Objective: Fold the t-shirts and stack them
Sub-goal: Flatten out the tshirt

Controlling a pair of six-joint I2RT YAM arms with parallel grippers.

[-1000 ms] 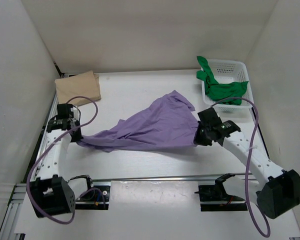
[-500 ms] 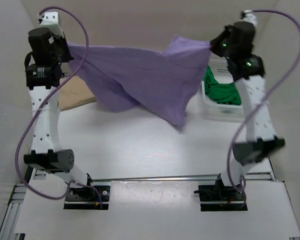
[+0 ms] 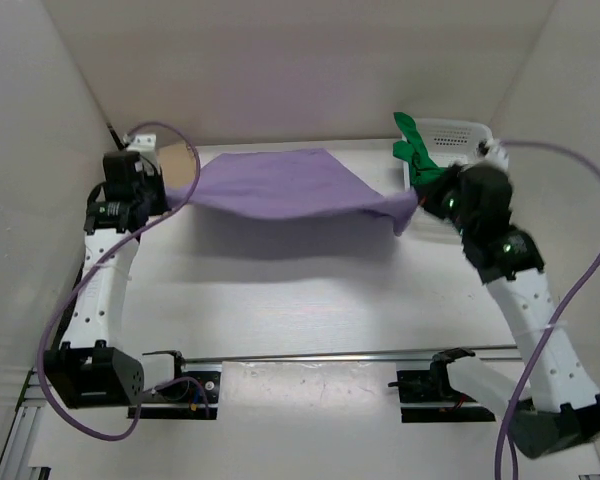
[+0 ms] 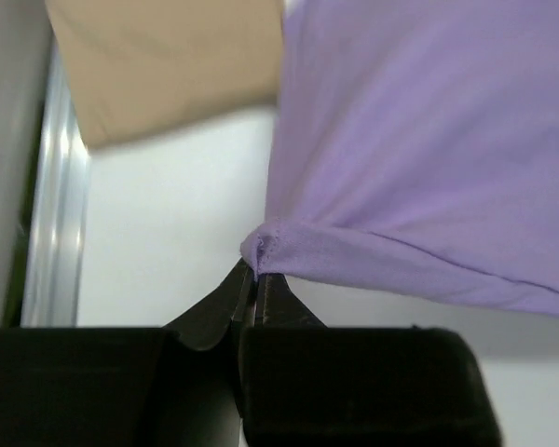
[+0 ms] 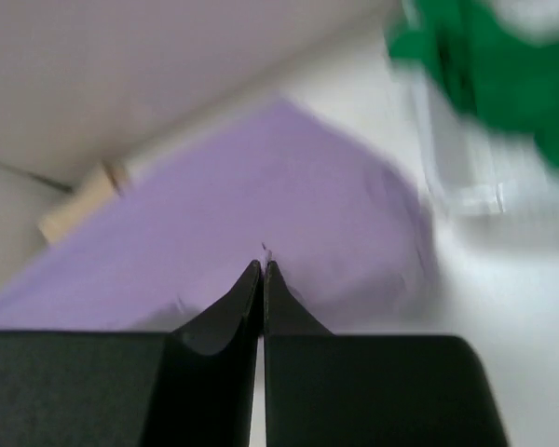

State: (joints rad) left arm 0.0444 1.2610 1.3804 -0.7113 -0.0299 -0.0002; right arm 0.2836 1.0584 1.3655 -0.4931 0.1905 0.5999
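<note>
White walls enclose a pale table [image 3: 280, 310], above which the purple t-shirt [image 3: 280, 185] hangs spread between two arms; the left gripper [image 4: 257, 276] is pinched closed on one bunched edge and the right gripper [image 5: 263, 270] on the opposite edge, probably to pull the cloth taut and flat for laying down. Three shirts in all: one purple, aloft; one tan t-shirt [image 4: 158, 65], folded at the far-left corner; one green t-shirt [image 3: 427, 168], draped over the single white basket [image 3: 460, 128].

White perforated arm links [image 3: 95, 300], black joint housings [image 3: 88, 375], looping purple cables [image 3: 560, 147], slim tapered black fingers [image 4: 219, 312]
</note>
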